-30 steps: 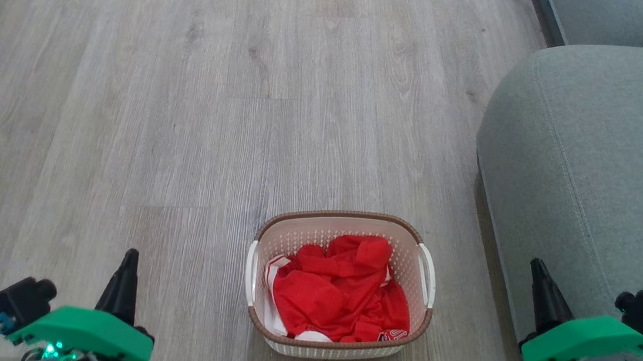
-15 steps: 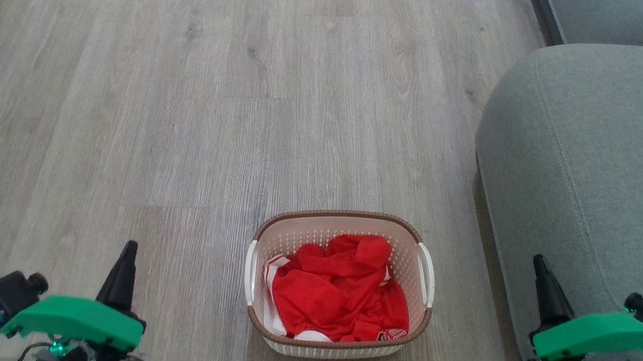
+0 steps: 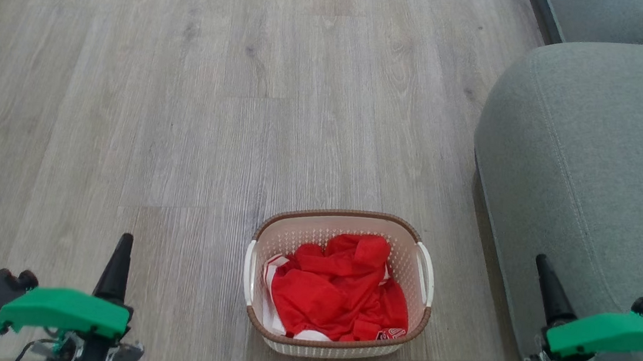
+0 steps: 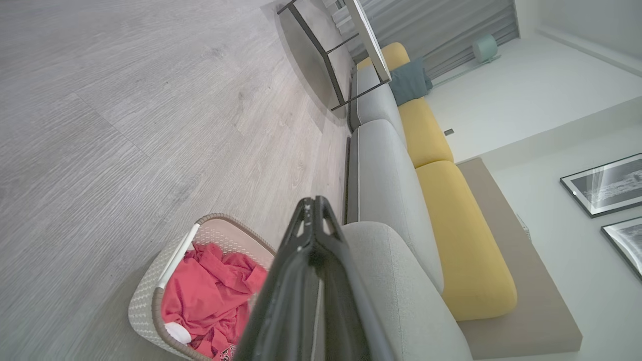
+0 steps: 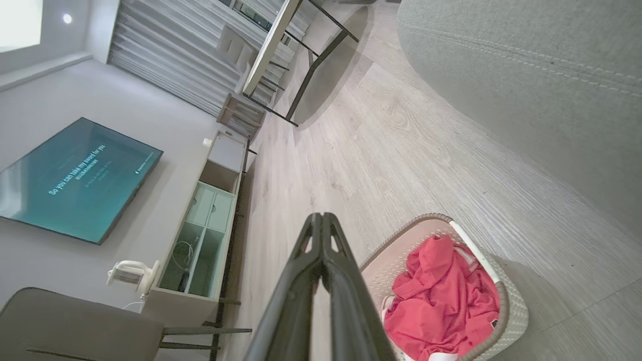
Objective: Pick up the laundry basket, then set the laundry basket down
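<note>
Noted: laundry basket (image 3: 342, 212) on the floor (image 3: 187, 103), near and central, between my left claw (image 3: 123, 247) and right claw (image 3: 544, 272), both pressed together, empty; judged light, stiff perforated plastic holding a soft red garment (image 3: 340, 297), so take the white side handles (image 3: 426, 273).

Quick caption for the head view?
Basket of red clothes on floor beside sofa; left pincer and right pincer shut, flanking it.

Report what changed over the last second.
Both arms drifted outward in the head view: the left gripper slid left, the right gripper slid right, each away from the laundry basket. Both stayed shut and empty. The basket, its red clothes and the sofa did not move.
</note>
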{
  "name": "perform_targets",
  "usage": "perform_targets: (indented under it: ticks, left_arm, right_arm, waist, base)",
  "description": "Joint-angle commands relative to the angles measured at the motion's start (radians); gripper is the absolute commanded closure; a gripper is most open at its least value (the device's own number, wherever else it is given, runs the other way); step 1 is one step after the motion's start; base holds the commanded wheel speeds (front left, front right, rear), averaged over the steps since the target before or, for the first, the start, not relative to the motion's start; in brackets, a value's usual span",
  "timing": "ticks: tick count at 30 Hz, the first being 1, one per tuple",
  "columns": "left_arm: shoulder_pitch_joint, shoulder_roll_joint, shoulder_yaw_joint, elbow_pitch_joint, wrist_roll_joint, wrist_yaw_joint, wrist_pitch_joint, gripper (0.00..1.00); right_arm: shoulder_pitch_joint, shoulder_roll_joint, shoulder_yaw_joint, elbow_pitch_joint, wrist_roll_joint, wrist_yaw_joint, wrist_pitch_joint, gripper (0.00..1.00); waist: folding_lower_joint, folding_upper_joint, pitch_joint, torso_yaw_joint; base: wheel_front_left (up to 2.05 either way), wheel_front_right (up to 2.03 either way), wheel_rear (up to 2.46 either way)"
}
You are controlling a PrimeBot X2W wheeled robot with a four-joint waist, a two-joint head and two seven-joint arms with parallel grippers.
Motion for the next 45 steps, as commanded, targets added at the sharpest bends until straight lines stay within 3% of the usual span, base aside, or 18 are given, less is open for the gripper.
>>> perform_targets:
  ticks: [1, 45]
  left_arm:
    - [-0.062, 0.015, 0.034, -0.024, -0.037, -0.01, 0.004, 1.0]
    - [-0.165, 0.016, 0.099, 0.05, -0.531, -0.034, 0.055, 1.0]
  right_arm:
    - [-0.061, -0.029, 0.016, -0.027, 0.046, -0.004, -0.01, 1.0]
    - [-0.102, -0.16, 0.143, 0.007, 0.707, -0.006, -0.087, 1.0]
  waist:
    - [0.0, 0.0, 0.0, 0.0]
    - [0.0, 0.0, 0.004, -0.01]
  base:
    - [0.0, 0.0, 0.0]
    - [0.0, 0.0, 0.0]
